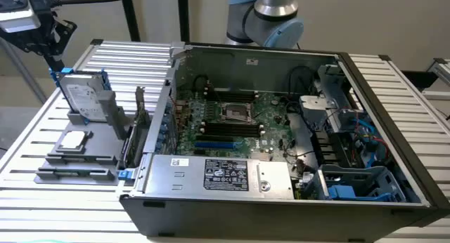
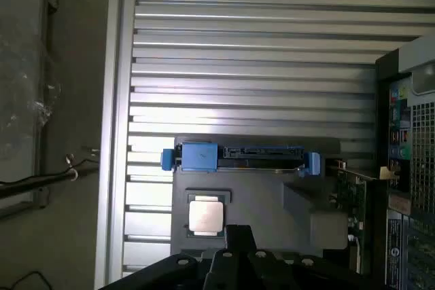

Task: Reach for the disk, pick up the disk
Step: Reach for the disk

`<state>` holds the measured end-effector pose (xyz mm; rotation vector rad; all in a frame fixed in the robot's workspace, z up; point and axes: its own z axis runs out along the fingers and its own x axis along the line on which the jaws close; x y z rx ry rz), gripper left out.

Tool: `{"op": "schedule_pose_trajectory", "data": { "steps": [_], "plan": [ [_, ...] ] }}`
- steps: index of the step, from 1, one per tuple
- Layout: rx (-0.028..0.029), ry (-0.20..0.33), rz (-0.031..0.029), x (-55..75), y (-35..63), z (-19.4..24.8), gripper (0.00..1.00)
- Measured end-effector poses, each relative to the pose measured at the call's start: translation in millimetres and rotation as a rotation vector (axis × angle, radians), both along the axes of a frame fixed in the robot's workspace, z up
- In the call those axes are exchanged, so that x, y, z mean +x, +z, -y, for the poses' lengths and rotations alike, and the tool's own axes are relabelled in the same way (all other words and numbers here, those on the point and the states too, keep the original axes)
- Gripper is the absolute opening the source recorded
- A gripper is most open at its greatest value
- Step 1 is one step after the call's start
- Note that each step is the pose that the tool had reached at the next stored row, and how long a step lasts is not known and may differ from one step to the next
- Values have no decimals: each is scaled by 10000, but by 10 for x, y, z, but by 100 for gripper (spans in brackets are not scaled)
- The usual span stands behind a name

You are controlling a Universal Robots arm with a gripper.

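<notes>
upper left of the exterior view: black end effector (image 1: 55, 59) hanging below a white wrist block (image 1: 18, 13), tilted slightly, slim fingers pointing down and pressed together. tips just above the upper left corner of the disk (image 1: 79, 95), right by its blue rail. touching or not, cannot tell.

disk left of centre, standing upright on its edge. silver-grey face with white label turned toward the camera, blue carrier rails along its sides. slotted into a grey holder (image 1: 77, 161) on the slatted metal table (image 1: 393, 90). lower in the same holder, lying flat, a small square processor chip (image 1: 74, 141), apart from the disk.

top centre: grey arm joint (image 1: 271, 16) with a pale blue cap, rising behind an open computer case (image 1: 281, 122). inside the case, green motherboard (image 1: 232, 116) in the middle, blue drive cage (image 1: 359, 185) at lower right.

wrist view, looking straight down: disk seen edge-on as a thin strip capped by blue rail ends. processor chip beside it in the grey holder. dark end effector body close to the camera, in front of the holder. side of the computer case beyond one end of the disk, bare table slats on the disk's far side.
</notes>
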<state>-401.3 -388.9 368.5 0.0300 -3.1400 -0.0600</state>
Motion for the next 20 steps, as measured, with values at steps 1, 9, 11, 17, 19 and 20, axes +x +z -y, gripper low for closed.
{"op": "schedule_pose_trajectory", "data": {
  "steps": [1, 9, 11, 17, 19, 20],
  "plan": [
    [0, 0, 0, 0, 0, 0, 11],
    [0, 0, 0, 0, 0, 0, 11],
    [0, 1, 0, 0, 0, 0, 11],
    [0, 0, 15, -39, 0, -67, 11],
    [0, -1, 21, -64, 0, -123, 11],
    [0, 1, 24, -81, 0, -150, 11]
  ]
}}
